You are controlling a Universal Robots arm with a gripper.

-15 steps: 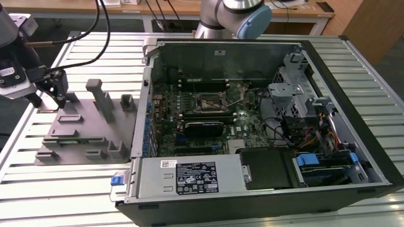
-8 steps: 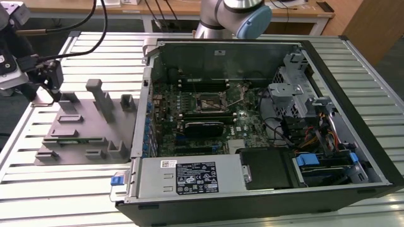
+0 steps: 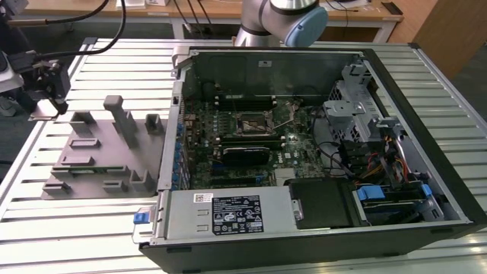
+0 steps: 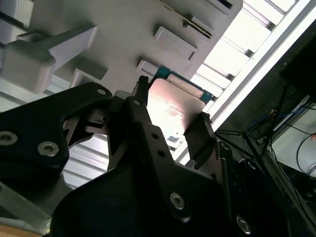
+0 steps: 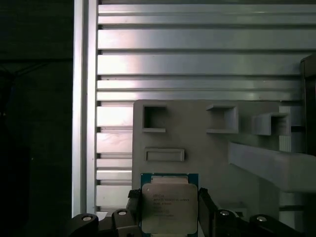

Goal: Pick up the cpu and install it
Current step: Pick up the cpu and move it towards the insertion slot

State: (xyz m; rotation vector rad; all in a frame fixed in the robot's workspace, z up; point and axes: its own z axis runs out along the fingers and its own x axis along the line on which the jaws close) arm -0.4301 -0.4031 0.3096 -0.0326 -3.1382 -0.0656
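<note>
The cpu (image 5: pixel 169 206) is a flat square chip with a shiny silver top and a thin green rim. My gripper (image 5: pixel 169 203) is shut on it, with a black finger pressing each of two opposite edges. In the second wrist view the cpu (image 4: pixel 174 104) sits between the same fingers of the gripper (image 4: pixel 173 101), lifted off the grey fixture plate (image 4: pixel 123 29). In the exterior view the gripper (image 3: pixel 45 105) hangs at the exterior view's left, over the plate's far left corner. The motherboard socket (image 3: pixel 251 124) lies inside the open computer case, well to the right of the gripper.
The grey fixture plate (image 3: pixel 91 165) carries upright posts and pockets. The open computer case (image 3: pixel 426 142) fills the middle and right of the slatted metal table (image 3: pixel 99 228). A power-supply box (image 3: pixel 228 214) sits at the case's near side. Cables run behind the gripper.
</note>
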